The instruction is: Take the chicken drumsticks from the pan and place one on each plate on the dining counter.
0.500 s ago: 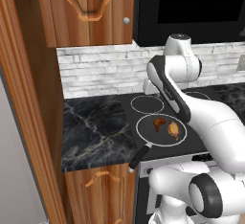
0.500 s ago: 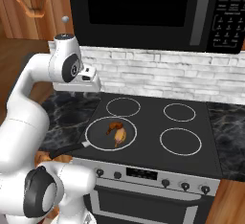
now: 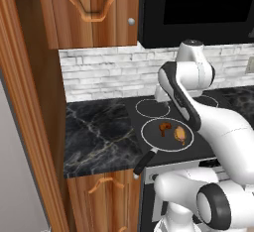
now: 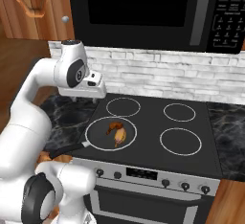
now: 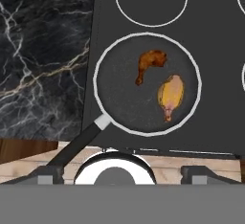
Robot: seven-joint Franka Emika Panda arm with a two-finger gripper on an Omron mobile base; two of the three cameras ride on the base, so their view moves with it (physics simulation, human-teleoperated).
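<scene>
Hanging high above the stove, the gripper (image 5: 115, 173) is kept released and empty, so the pan (image 5: 147, 83) is surveyed whole. Nearer lies the golden drumstick (image 5: 170, 94); beyond, just beside it, the dark drumstick (image 5: 150, 62), both ungrasped.

arm (image 4: 28, 117) | shifted slightly, hand (image 4: 91, 88) above stove edge
</scene>
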